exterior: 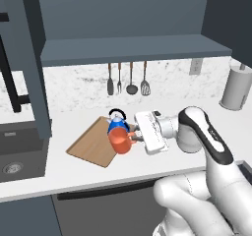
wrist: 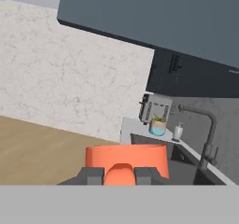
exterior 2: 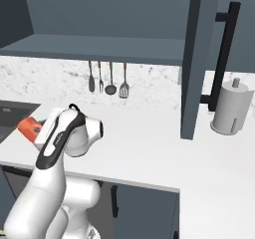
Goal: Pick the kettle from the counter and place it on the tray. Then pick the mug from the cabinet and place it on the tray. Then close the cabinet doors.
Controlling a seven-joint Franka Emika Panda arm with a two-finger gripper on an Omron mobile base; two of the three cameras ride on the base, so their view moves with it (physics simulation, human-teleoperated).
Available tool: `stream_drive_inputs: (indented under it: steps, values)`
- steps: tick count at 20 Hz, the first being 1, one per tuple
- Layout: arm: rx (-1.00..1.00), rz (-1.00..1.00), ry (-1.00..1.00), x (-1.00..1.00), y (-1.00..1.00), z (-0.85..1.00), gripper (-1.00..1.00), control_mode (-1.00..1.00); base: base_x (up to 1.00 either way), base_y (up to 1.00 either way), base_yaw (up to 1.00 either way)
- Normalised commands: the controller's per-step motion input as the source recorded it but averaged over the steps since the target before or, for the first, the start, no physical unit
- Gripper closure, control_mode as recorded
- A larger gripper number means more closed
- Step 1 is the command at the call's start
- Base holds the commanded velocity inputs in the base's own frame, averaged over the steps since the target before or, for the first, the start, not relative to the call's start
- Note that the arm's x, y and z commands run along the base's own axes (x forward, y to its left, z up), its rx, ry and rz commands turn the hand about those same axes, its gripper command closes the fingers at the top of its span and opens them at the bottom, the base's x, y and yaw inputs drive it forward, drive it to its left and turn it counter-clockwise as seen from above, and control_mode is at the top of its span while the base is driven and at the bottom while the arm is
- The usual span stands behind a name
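Fingers [wrist: 119, 175] clamped on the handle of the small orange cylindrical mug [exterior: 120, 140], held over the flat light brown wooden tray [exterior: 91, 145] on the white speckled worktop [exterior: 147, 161], just beside the bright blue cone-shaped kettle [exterior: 117, 123].

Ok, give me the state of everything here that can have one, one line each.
Tool: shut on the mug's handle.
Mug: held, tipped sideways over the tray.
Kettle: upright on the tray.
Tray: flat on the counter.
Cabinet doors: open.
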Motion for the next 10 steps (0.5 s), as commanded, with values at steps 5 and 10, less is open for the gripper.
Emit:
stream_drive_inputs:
  steps: [5, 10]
  values:
    - [0.11, 0.01, -0.06, 0.05, 0.00, -0.66, 1.00, -1.00, 0.00, 0.00, 0.00]
    - [0.12, 0.00, -0.03, 0.02, 0.02, -0.56, 1.00, -1.00, 0.00, 0.00, 0.00]
